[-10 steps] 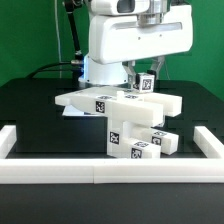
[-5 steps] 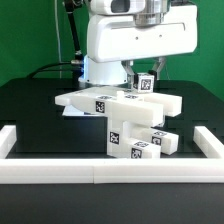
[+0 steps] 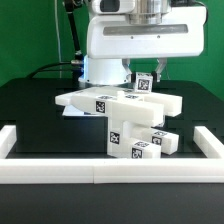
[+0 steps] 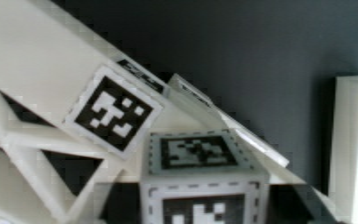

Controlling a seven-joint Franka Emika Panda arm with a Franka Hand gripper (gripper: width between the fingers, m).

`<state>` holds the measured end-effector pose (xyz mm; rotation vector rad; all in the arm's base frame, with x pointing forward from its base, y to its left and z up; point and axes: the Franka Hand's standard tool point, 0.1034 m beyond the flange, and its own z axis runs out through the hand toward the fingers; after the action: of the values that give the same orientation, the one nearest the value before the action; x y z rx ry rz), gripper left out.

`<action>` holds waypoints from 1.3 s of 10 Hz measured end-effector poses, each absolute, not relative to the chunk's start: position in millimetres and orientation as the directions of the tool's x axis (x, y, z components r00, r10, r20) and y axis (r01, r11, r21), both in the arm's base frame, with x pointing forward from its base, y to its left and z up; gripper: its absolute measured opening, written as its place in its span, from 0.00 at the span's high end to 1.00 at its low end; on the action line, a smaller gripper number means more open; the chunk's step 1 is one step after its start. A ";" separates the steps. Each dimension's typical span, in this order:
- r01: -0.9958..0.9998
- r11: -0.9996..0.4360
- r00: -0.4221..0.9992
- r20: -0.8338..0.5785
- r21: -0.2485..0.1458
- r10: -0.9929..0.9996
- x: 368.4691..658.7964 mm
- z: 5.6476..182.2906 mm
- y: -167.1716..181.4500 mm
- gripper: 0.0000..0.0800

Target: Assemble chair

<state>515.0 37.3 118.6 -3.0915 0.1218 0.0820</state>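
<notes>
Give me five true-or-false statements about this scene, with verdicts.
1. The table is black. True.
2. A white rail runs along the table's near edge in the exterior view. True.
3. The chair pieces lie scattered apart, none touching. False: they are piled together in one cluster.
4. The backdrop is red. False: it is green.
5. The pieces carry black-and-white square tags. True.

Green backdrop [image 3: 30, 35], black table [image 3: 25, 105] w/ white border rails [image 3: 100, 176].
</notes>
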 end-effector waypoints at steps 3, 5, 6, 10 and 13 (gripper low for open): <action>-0.281 -0.959 0.958 -0.063 -0.034 -0.278 514.9 118.6 37.9 0.64; -0.406 -0.914 0.913 -0.067 -0.026 -0.403 514.9 118.6 38.2 0.64; -0.435 -0.900 0.899 -0.068 -0.023 -0.433 514.9 118.6 38.3 0.64; -0.633 -0.774 0.773 -0.073 -0.009 -0.630 514.8 118.5 39.9 0.64; -0.768 -0.641 0.639 -0.079 -0.001 -0.765 514.7 118.4 42.2 0.64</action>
<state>514.7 42.2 118.4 -2.8124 1.3164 0.1115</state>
